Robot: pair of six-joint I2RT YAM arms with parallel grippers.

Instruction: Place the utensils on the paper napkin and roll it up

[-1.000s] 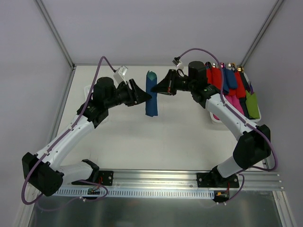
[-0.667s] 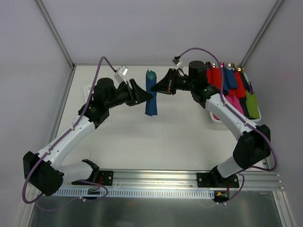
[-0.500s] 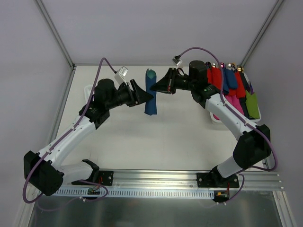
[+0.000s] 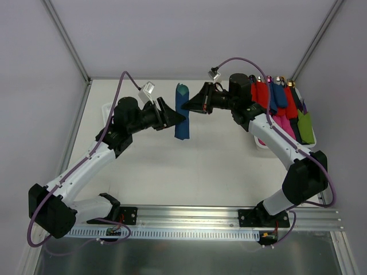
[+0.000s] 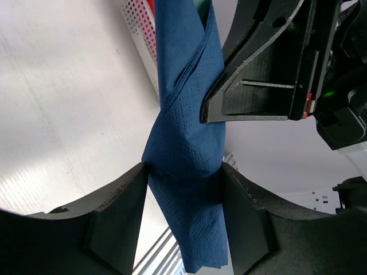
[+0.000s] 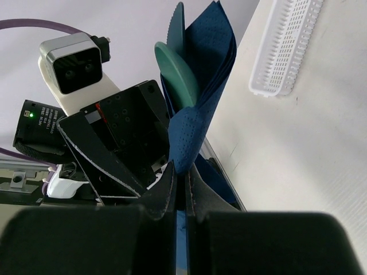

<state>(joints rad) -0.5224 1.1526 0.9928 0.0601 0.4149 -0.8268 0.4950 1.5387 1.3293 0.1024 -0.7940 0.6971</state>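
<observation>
Toward twelve o'clock on the table (image 4: 189, 172), between the two arms, the dark blue napkin (image 4: 182, 117) is already wound into a narrow roll. It seems to be held up off the surface, its long axis running from twelve to six o'clock in the overhead view. The teal ends of the utensils (image 6: 178, 69) poke out of its twelve o'clock end, so they are inside and the wrapping looks all but done. The left gripper (image 4: 179, 118) reaches in from nine o'clock, with a finger pressed against each side of the roll's middle, clasping it around its girth. The right gripper (image 4: 189, 107) comes from three o'clock with its fingers pressed together. A sliver of blue paper shows between them in its wrist view, so it appears to be pinching a fold of the napkin just above the left's hold. I judge the step in hand to be finishing or tightening the roll while both arms share it. At two o'clock a white tray (image 4: 258, 143) holds red, pink, blue and green bundles (image 4: 275, 100), which suggests where this one should go. The next move calls for one arm to let go cleanly while the other keeps the loose edge trapped. Otherwise the thin paper could spring open or the utensils could slide out of the lower end.
</observation>
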